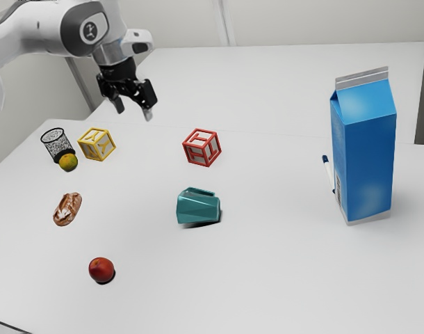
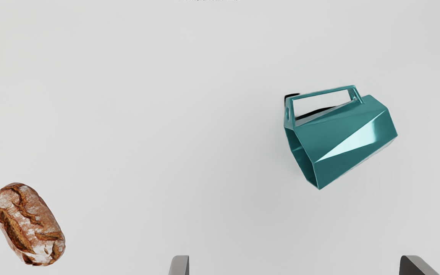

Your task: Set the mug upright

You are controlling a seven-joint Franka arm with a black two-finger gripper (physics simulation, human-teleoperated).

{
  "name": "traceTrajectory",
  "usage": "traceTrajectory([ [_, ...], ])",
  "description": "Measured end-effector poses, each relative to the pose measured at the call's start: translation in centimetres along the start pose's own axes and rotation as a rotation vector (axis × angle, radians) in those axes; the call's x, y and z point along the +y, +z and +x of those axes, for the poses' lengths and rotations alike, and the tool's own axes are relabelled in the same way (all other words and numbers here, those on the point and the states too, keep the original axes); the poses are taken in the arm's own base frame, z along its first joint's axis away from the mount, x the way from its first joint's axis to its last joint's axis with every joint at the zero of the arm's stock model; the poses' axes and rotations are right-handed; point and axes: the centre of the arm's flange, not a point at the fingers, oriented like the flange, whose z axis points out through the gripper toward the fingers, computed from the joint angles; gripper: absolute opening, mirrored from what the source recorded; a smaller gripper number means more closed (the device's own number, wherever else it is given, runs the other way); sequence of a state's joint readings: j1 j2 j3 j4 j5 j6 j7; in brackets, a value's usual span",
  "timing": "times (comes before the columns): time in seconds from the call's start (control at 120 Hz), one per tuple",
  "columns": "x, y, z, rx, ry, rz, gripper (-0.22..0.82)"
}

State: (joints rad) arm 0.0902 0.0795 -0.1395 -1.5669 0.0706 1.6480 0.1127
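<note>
My gripper [image 1: 134, 114] is high above the table at the exterior view's upper left, open and holding nothing. The teal mug [image 1: 198, 208] lies on its side near the middle of the table, well below and away from the gripper. In the wrist view the mug [image 2: 344, 141] shows its hexagonal mouth and its angular handle, which sticks out from one side. The gripper [image 2: 294, 265] has its two fingertips wide apart there, with bare table between them.
Around the mug stand a red block [image 1: 201, 147], a yellow block [image 1: 96, 144], a mesh cup [image 1: 57, 143], a yellow-green fruit [image 1: 68, 162], bread [image 2: 29, 225] and a red fruit [image 1: 101, 269]. A tall blue carton [image 1: 368, 153] and a pen [image 1: 327, 170] are at the exterior view's right.
</note>
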Motion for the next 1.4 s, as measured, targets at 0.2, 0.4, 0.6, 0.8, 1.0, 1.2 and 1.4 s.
traceTrajectory([
  [0.2, -2.9, 2.1, -0.3, -0.013, -0.050, -0.057, 0.60],
  [0.4, -5.2, 8.3, -0.8, -0.096, -0.190, -0.365, 0.60],
  [0.6, -3.5, 16.3, -1.5, -0.212, -0.266, -0.654, 0.60],
  [0.8, -3.8, 22.5, -2.1, -0.243, -0.297, -0.815, 0.60],
  [1.0, -3.9, 26.3, -1.7, -0.238, -0.262, -0.878, 0.60],
  [1.2, -4.2, 28.1, -0.9, -0.195, -0.229, -0.900, 0.60],
  [1.4, -3.8, 30.3, -0.3, -0.163, -0.225, -0.937, 0.60],
])
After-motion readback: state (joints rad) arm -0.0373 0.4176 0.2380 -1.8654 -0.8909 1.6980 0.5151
